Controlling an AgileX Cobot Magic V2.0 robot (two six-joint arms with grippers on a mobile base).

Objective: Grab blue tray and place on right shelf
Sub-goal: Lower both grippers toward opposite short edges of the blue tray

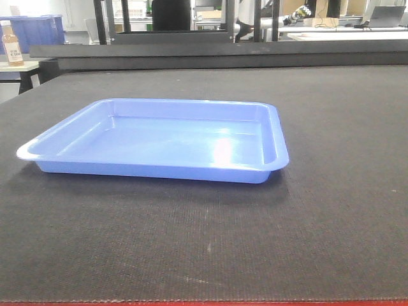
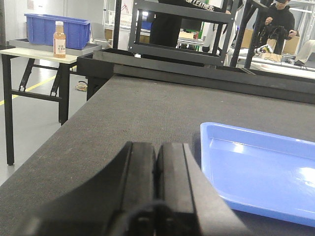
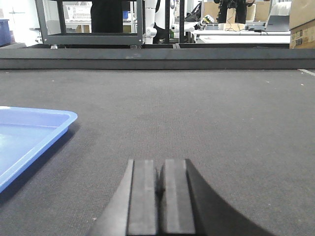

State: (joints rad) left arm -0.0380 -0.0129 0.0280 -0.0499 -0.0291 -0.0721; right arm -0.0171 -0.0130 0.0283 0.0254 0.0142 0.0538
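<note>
The blue tray (image 1: 159, 140) lies flat and empty on the dark fabric-topped table (image 1: 331, 210), left of centre in the front view. My left gripper (image 2: 157, 145) is shut with nothing in it, low over the table just left of the tray (image 2: 261, 172). In the right wrist view my right gripper (image 3: 160, 162) is shut and empty too, to the right of the tray's corner (image 3: 29, 132) and apart from it. The right shelf is out of view.
The table ends at a raised dark rail (image 1: 217, 54) at the back. Beyond it stands a black metal rack (image 2: 177, 29). A side table at the far left carries a bottle, with a deep blue bin (image 2: 56, 29) behind the table. People and desks fill the background.
</note>
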